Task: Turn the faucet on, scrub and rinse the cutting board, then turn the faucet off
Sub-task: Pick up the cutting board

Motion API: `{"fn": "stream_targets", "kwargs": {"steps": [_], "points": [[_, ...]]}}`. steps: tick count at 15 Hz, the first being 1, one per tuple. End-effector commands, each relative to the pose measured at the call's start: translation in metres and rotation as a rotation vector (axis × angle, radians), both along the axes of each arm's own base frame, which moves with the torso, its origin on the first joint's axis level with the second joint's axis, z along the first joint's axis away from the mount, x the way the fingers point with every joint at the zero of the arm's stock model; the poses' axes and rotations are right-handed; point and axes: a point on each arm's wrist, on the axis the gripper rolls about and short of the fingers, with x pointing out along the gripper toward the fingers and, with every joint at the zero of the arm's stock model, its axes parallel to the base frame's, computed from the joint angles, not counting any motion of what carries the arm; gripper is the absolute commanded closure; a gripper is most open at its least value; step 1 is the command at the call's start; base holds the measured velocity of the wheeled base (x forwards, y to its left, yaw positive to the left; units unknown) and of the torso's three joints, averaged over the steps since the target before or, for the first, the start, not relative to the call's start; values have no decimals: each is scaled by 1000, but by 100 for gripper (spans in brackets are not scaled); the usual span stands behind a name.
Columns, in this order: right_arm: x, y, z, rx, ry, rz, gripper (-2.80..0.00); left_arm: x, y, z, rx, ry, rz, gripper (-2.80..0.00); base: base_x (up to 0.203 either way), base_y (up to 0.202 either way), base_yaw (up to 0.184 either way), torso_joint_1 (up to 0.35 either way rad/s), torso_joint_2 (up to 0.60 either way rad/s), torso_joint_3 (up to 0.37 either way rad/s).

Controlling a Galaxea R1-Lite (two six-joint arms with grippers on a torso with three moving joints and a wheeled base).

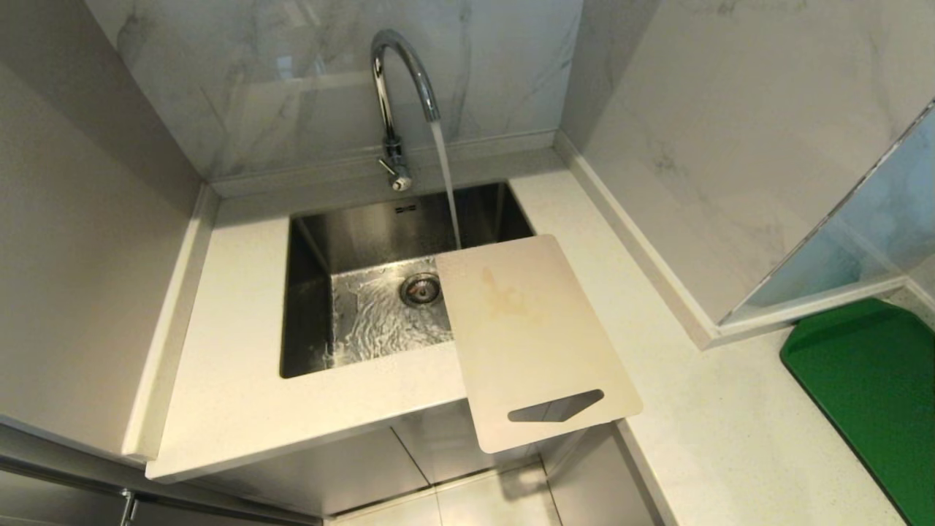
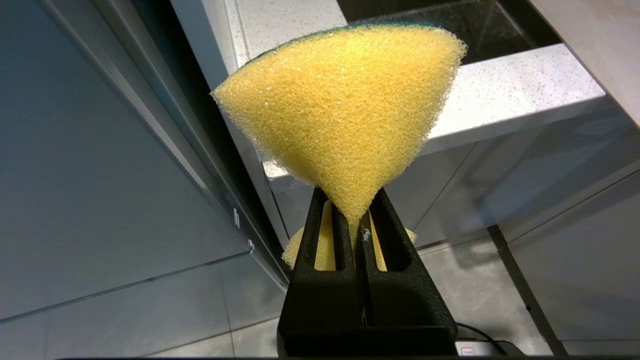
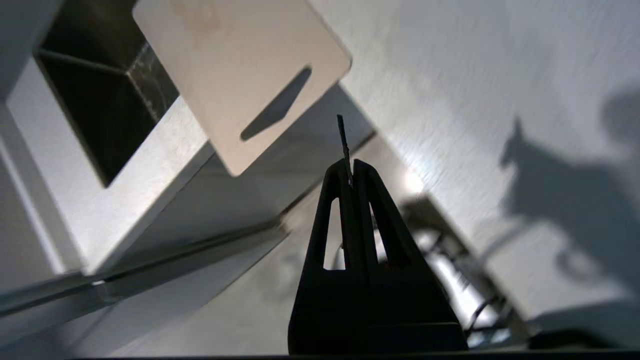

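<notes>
The cutting board (image 1: 532, 340) lies flat across the right rim of the sink (image 1: 307, 307). Its slotted handle end juts past the counter's front edge toward six o'clock, and its far end reaches over the basin toward twelve. A faint yellowish stain marks its middle. In the right wrist view the board (image 3: 235, 70) shows ahead of the right gripper (image 3: 352, 167), well apart from it. That gripper's two black fingers are pressed together with nothing but a thin dark sliver poking out between the tips. The left gripper (image 2: 357, 220) hangs above counter level, in front of the cabinet doors. It is clamped on a yellow sponge (image 2: 340, 115), which fans out wide beyond the pinch and has a green scouring layer along its far edge. Neither arm appears in the head view. At about three o'clock from the board, a green mat (image 1: 869, 380) lies on the counter (image 1: 226, 365). Farther back, at twelve o'clock, the faucet (image 1: 398, 95) stands behind the sink. Water pours from its spout (image 1: 445, 183) into the basin just beyond the board's far edge, rippling around the drain (image 1: 421, 288).
</notes>
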Motion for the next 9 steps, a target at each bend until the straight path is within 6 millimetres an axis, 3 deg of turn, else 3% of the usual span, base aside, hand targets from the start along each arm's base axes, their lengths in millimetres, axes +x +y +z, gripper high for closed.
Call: {"fn": "stream_targets", "kwargs": {"steps": [1, 4, 9], "points": [[58, 0, 4, 222, 256, -66, 0, 0, 0, 0, 1, 3, 0, 0, 0, 0, 0, 0, 0, 0], [100, 9, 6, 479, 421, -142, 0, 0, 0, 0, 1, 3, 0, 0, 0, 0, 0, 0, 0, 0], [164, 45, -17, 596, 576, -248, 0, 0, 0, 0, 1, 2, 0, 0, 0, 0, 0, 0, 0, 0]]}}
